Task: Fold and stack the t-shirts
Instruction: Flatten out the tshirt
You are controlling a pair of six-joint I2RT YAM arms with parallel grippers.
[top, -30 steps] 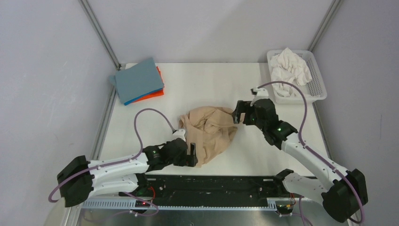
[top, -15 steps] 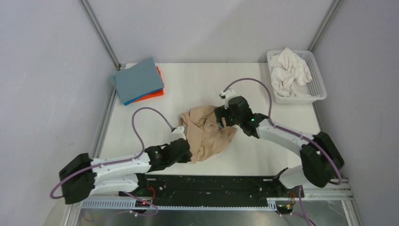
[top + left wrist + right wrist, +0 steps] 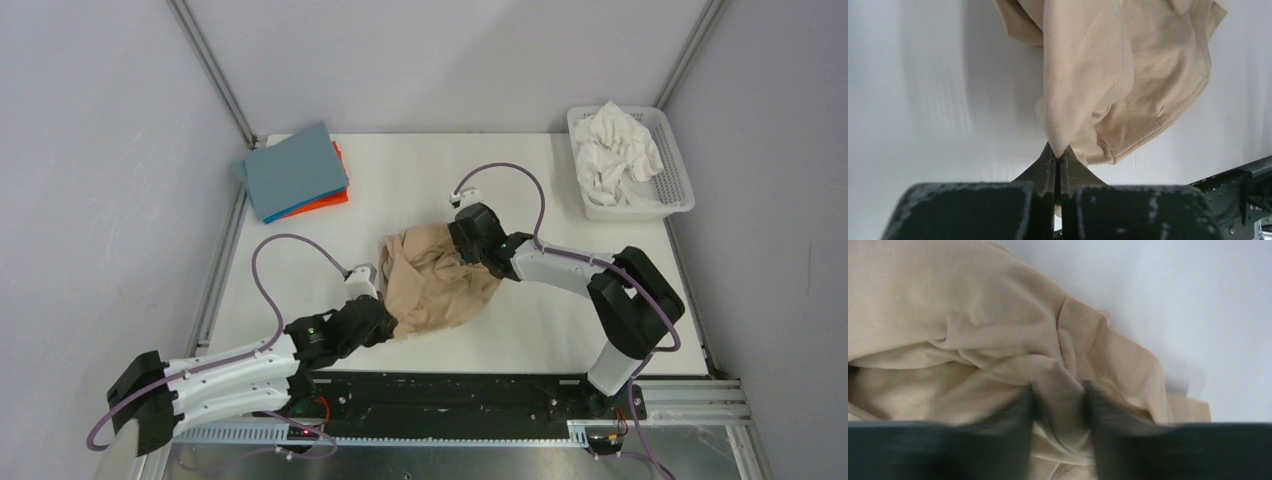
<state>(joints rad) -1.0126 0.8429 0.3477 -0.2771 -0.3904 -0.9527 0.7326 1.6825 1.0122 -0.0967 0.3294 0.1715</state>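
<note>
The tan t-shirt (image 3: 435, 282) lies crumpled on the table (image 3: 420, 190), middle, toward the near edge. The left gripper (image 3: 1057, 159) is pinched tight on a peak of its near-left edge, and the right gripper (image 3: 1058, 400) is closing around a ridge of cloth at its far-right side. The folded stack (image 3: 293, 172) sits in the far-left corner, with the white shirt (image 3: 618, 140) heaped in the basket (image 3: 683, 190) at far right.

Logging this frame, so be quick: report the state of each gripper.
Left gripper: closed, pinching a fold of the tan t-shirt.
Right gripper: closing on a bunched fold of the tan t-shirt.
</note>
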